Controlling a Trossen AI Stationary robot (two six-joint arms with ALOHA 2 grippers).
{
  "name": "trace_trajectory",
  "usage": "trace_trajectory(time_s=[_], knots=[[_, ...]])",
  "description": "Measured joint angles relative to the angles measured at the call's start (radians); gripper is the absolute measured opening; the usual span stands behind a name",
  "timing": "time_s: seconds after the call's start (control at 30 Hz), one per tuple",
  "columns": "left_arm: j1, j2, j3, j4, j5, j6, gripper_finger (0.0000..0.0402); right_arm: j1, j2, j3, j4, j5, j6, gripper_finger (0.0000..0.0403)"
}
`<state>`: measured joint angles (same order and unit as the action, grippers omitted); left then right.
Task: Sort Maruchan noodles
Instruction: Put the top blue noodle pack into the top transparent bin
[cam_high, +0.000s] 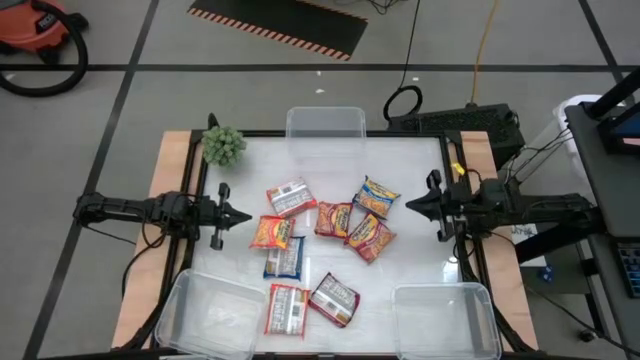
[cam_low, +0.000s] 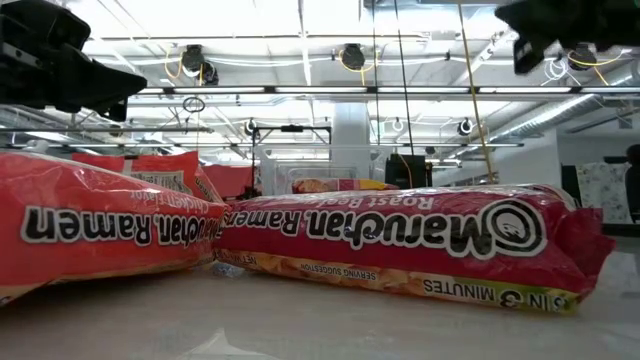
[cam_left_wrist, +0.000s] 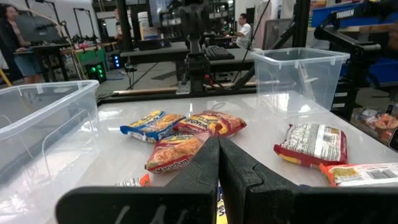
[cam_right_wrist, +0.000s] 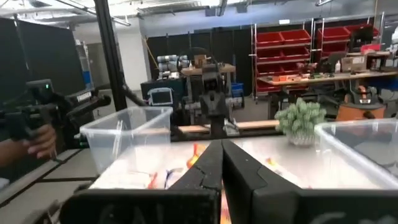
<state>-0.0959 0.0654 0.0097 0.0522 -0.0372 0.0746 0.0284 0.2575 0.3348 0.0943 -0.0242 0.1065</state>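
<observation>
1. Left end effector (cam_high: 243, 216) pinched together, empty, at the surface's left edge; right end effector (cam_high: 410, 205) likewise, opposite.
2. Maruchan noodles (cam_high: 320, 250) lie scattered mid-surface (cam_high: 420, 260).
3. Clear tubs (cam_high: 440, 318) look empty; sorting seems unstarted.

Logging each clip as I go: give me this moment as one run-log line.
stage: not started | left gripper: shut, empty, left table edge | right gripper: shut, empty, right edge | crinkly plastic noodle packets: loose mid-table | clear plastic tubs: no packets inside

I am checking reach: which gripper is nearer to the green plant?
Left. The left gripper is just below and beside the plant at the table's left side; the right gripper is across the table, beyond the noodle packets.
</observation>
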Motion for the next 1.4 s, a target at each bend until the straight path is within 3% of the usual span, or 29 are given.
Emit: trace_trajectory(time_s=[0.27, 0.6, 0.93, 1.2, 1.4], knots=[[0.0, 0.0, 0.0, 0.004, 0.0, 0.0, 0.0005, 0.0, 0.228, 0.302, -0.181, 0.007, -0.014, 0.0], [0.0, 0.0, 0.0, -0.015, 0.0, -0.008, 0.0005, 0.0, 0.429, 0.539, -0.394, 0.212, -0.058, 0.0], [0.0, 0.0, 0.002, -0.022, -0.063, -0.026, 0.0005, -0.01, 0.562, 0.605, -0.509, 0.337, -0.076, 0.0], [0.0, 0.0, 0.002, -0.02, -0.078, -0.079, 0.0005, -0.028, 0.649, 0.604, -0.615, 0.344, -0.012, 0.0001], [0.0, 0.007, 0.067, -0.064, -0.212, -0.134, 0.0005, -0.028, 0.673, 0.586, -0.619, 0.341, -0.02, 0.0026]])
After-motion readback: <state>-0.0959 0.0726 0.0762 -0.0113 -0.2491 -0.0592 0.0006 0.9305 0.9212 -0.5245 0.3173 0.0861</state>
